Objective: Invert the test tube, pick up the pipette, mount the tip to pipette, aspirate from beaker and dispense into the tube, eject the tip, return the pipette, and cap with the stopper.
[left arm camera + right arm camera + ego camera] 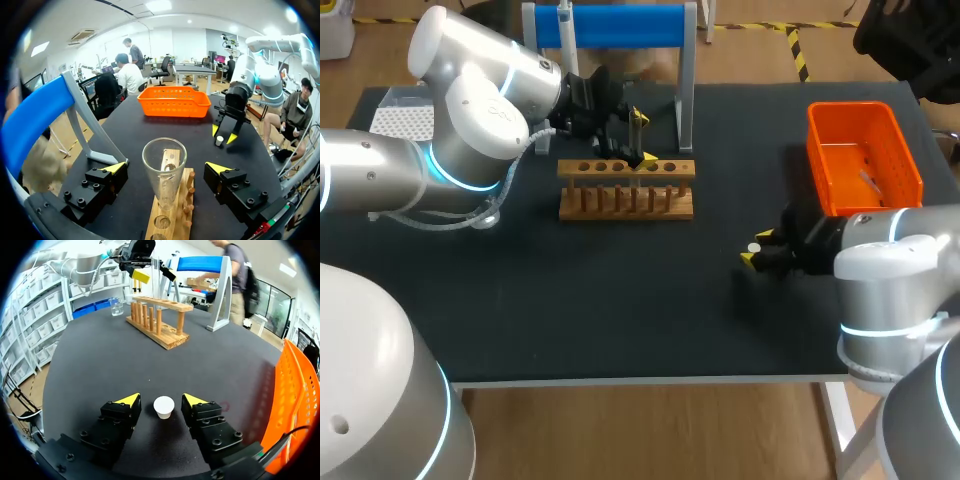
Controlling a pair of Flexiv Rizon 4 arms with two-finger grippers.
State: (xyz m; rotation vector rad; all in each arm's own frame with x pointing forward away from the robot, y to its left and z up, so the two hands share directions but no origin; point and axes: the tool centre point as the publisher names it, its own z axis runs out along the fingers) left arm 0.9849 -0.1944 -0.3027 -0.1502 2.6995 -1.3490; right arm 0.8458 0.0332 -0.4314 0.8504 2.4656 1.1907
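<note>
A clear test tube (164, 172) stands upright, mouth up, in the wooden rack (626, 200). My left gripper (166, 169) is open around it, one finger on each side, neither touching the glass. A small white stopper (164, 406) sits on the black table between the fingers of my right gripper (162, 401). Narrow gaps show on both sides of the stopper, so that gripper is open. In the head view the right gripper (755, 253) is right of centre. The pipette (565, 28) hangs on the blue-barred stand (620, 25). A glass beaker (116, 306) stands to the left of the rack.
An orange basket (865, 158) sits at the table's right side, close to my right arm. A white tip box (400, 120) lies at the far left behind my left arm. The stand's grey leg (685, 100) rises just behind the rack.
</note>
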